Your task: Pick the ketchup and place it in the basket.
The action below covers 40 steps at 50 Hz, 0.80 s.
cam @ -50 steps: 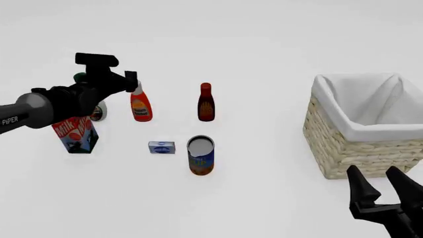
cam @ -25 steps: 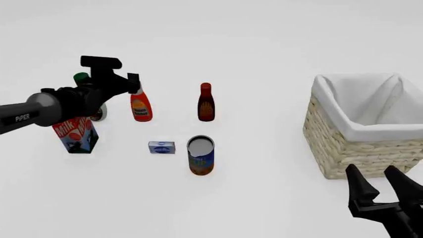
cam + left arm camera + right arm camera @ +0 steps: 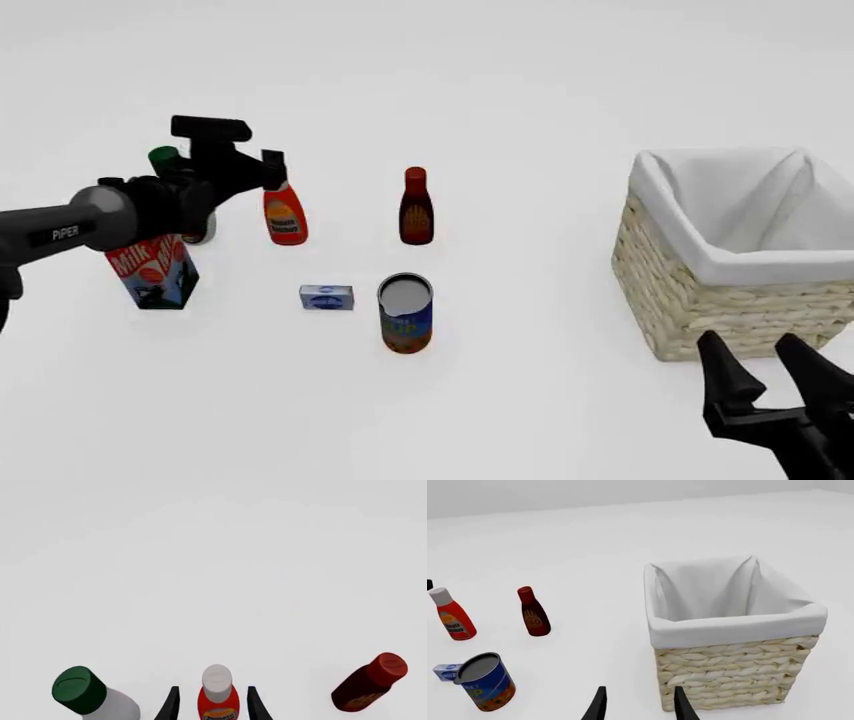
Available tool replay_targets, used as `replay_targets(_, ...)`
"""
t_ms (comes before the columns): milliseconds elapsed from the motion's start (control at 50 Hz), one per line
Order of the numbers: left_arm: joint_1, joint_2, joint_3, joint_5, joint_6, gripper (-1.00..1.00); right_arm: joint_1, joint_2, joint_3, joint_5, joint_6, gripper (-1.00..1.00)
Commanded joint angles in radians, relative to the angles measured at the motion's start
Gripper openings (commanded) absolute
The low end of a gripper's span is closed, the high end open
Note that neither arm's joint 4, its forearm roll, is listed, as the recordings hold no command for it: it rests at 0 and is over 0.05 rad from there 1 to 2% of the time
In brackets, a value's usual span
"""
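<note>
The ketchup (image 3: 284,218) stands upright on the white desk (image 3: 534,90), in the middle of the row of bottles and well apart from the basket (image 3: 742,262) on the far right.

That basket is the biggest thing here: square, woven, straw-coloured, with white cloth folded over its rim. It sits upright with its opening facing up.

The left arm (image 3: 80,228) reaches in from the left at bottle height. Its left gripper (image 3: 212,705) is released, and in the left wrist view one finger lies on each side of the ketchup's neck with a sliver of gap to either side, so the jaws bracket the bottle without touching it.

The right gripper (image 3: 761,365) hovers low at the near right corner, just in front of the basket, its two fingers spread apart and holding nothing.

A milk carton (image 3: 151,272) stands near the left edge, partly behind the left arm. A blue tin can (image 3: 406,313) stands upright nearer the front, between the bottles and the camera.

A dark red bottle (image 3: 415,207) with a red cap stands to the right of the ketchup, near it but not touching. A white bottle with a green cap (image 3: 83,693) stands on the ketchup's other side, mostly hidden by the arm in the front view.

A small blue box (image 3: 326,297) lies flat just left of the tin can.
</note>
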Motion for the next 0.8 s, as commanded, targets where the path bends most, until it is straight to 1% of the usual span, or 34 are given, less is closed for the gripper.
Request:
replay_targets(20,0.000,0.024,-0.020,-0.001,0.000,1.00,0.000,0.009,0.000,-0.008,0.002,1.00)
replay_targets(600,0.002,0.094,-0.062,-0.012,-0.005,1.00,0.001,0.073,0.000,-0.061,0.013,1.00)
replay_targets(800,0.001,0.118,-0.082,-0.010,-0.008,1.00,0.000,0.075,0.000,-0.063,0.016,1.00)
